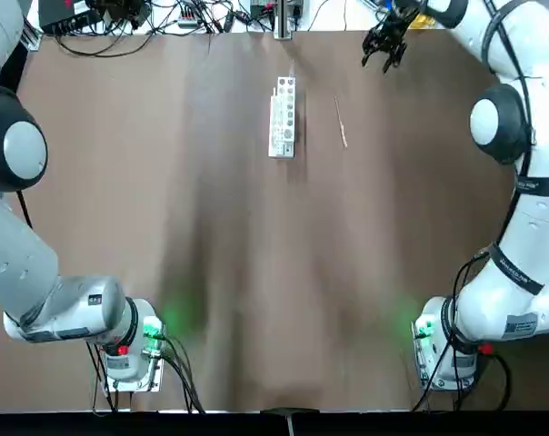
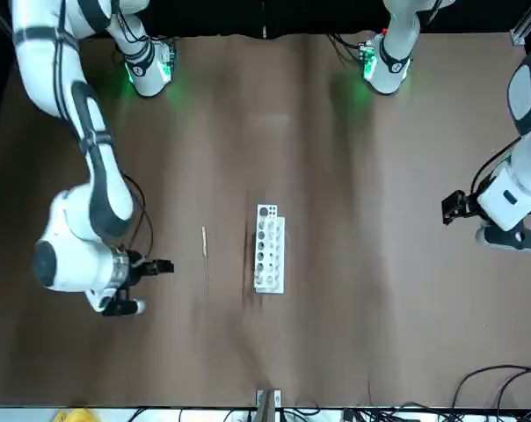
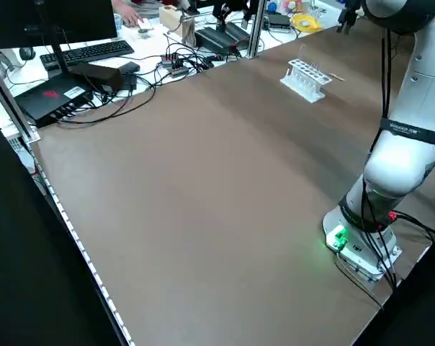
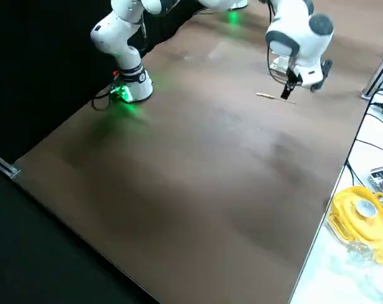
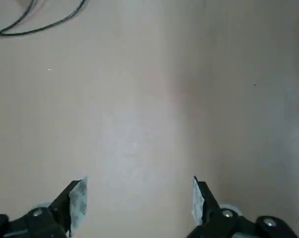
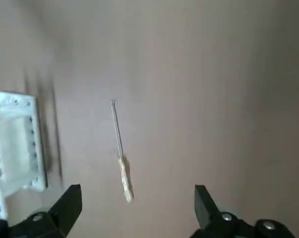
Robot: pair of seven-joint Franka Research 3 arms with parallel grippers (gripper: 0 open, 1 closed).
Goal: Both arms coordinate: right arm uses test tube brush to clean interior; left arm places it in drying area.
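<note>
Wrist views, left hand point(image 5: 137, 206) and right hand point(image 6: 138, 210) wide apart, both empty, above table point(image 6: 189, 124)

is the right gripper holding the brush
No, the brush lies on the table, apart from the right gripper's open fingers.

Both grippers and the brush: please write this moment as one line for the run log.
right gripper: open, above table | left gripper: open, above table | brush: on table, ungripped | rack: on table, beside brush

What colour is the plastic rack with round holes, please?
The oblong plastic rack with round holes is white, seen best in the front view.
</note>
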